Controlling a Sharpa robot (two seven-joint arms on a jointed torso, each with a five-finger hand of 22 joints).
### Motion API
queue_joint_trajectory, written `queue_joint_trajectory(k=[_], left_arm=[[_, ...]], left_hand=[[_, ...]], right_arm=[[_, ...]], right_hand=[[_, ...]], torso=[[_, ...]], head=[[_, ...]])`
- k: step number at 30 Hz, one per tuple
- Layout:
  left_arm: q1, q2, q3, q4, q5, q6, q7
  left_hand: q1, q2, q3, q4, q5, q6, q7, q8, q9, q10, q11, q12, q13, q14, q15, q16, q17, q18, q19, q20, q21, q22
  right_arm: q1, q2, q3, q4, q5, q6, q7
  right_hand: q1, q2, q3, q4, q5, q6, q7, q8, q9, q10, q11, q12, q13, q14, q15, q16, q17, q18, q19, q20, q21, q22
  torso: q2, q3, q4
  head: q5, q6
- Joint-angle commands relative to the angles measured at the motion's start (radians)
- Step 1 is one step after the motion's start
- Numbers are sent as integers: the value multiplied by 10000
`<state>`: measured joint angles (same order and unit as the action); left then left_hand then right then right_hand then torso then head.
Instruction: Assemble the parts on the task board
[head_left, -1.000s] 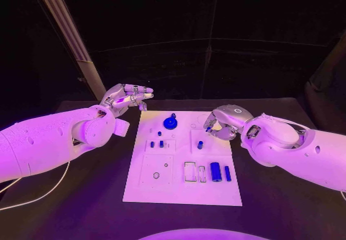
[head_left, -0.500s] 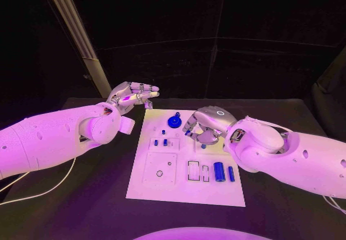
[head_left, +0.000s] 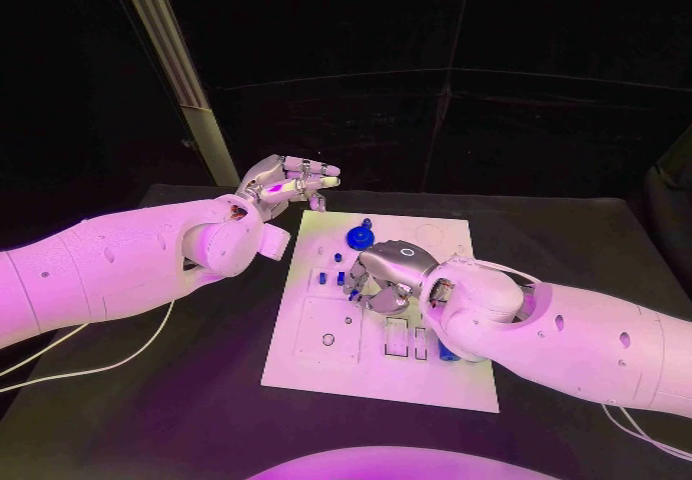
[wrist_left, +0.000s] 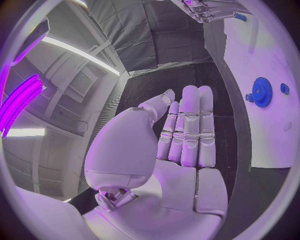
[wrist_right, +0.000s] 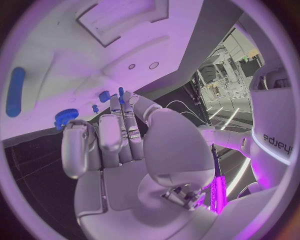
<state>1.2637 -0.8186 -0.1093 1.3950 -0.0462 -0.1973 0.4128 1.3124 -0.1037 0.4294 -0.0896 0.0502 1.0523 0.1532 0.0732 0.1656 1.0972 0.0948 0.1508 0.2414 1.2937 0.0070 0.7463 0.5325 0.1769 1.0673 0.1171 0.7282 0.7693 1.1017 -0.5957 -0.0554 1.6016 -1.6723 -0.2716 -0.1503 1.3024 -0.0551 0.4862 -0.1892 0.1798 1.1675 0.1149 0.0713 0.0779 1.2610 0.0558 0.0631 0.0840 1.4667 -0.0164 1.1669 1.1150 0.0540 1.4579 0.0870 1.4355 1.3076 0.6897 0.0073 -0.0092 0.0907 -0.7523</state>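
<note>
— Black desk (head_left: 173, 400), head view: where did the white task board (head_left: 375, 380) lie?

— At mid-desk. The right hand (head_left: 387, 275) hovered over the board's middle, fingers curled downward among small blue parts (head_left: 336, 281); whether they held one could not be told. A blue gear (head_left: 359, 237) sat near the far edge.

— And the left hand (head_left: 289, 182)?

— Raised off the board's far left corner, fingers nearly straight, together, holding nothing.

— Left wrist view?

— Fingers (wrist_left: 190, 125) straight, side by side; gear (wrist_left: 260, 92) on the board.

— Right wrist view?

— Fingertips (wrist_right: 120, 102) close to blue pegs (wrist_right: 104, 96).
</note>
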Motion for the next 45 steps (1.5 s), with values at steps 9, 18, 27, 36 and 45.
queue_joint_trajectory(k=[9, 18, 27, 36, 45], left_arm=[[14, 65, 7, -51, 48, 94, 41], [14, 63, 6, -85, 48, 96, 23], [13, 64, 4, -108, 48, 98, 8], [13, 55, 3, -137, 48, 94, -19], [13, 61, 3, -163, 48, 87, -35]], left_hand=[[18, 53, -14, -47, 13, 27, 40, -68, -12, -38, -2, 56, -15, -66, 13, -67, -21, 65, 35, -31, -42, -15], [12, 54, -16, -50, 14, 14, 41, -74, -17, -52, 2, 54, -18, -66, 17, -80, -32, 64, 39, -28, -58, -26], [12, 54, -16, -50, 14, 14, 41, -74, -17, -52, 2, 54, -18, -66, 17, -80, -32, 64, 39, -28, -58, -26], [-1, 50, -25, -51, 12, 0, 47, -79, -23, -70, 8, 53, -21, -64, 21, -95, -43, 62, 44, -25, -76, -38], [-1, 50, -25, -51, 12, 0, 47, -79, -23, -70, 8, 53, -21, -64, 21, -95, -43, 62, 44, -25, -76, -38]], right_arm=[[-152, 286, -34, -170, -111, 573, 287], [-186, 255, -48, -96, -186, 822, 336], [-190, 205, -52, -50, -263, 1005, 306], [-191, 167, -54, 21, -304, 1158, 267], [-192, 167, -55, 52, -312, 1230, 265]], right_hand=[[-90, -44, 5, -65, 15, -29, 79, -48, -10, -66, 46, -17, -9, 222, -82, 31, -10, -66, 38, -25, 11, 820], [-96, -27, 12, -67, 14, -40, 83, -55, -14, -78, 49, -18, -16, 221, -80, 33, -10, -67, 39, -24, 15, 825], [-104, -24, 14, -73, 11, -53, 87, -62, -17, -93, 54, -20, -23, 219, -77, 37, -8, -69, 42, -23, 20, 832], [-107, -18, 16, -74, 11, -54, 88, -62, -18, -95, 54, -18, -25, 222, -76, 51, 7, -73, 51, -22, 31, 848], [-107, -18, 16, -74, 11, -54, 88, -62, -18, -95, 54, -18, -25, 222, -76, 51, 7, -73, 51, -22, 31, 848]], torso=[[1, 24, -11], [-7, 24, -21], [-4, 21, -10], [-2, 16, -15], [-10, 17, -16]], head=[[298, -222], [328, -250], [346, -277], [380, -244], [417, -245]])
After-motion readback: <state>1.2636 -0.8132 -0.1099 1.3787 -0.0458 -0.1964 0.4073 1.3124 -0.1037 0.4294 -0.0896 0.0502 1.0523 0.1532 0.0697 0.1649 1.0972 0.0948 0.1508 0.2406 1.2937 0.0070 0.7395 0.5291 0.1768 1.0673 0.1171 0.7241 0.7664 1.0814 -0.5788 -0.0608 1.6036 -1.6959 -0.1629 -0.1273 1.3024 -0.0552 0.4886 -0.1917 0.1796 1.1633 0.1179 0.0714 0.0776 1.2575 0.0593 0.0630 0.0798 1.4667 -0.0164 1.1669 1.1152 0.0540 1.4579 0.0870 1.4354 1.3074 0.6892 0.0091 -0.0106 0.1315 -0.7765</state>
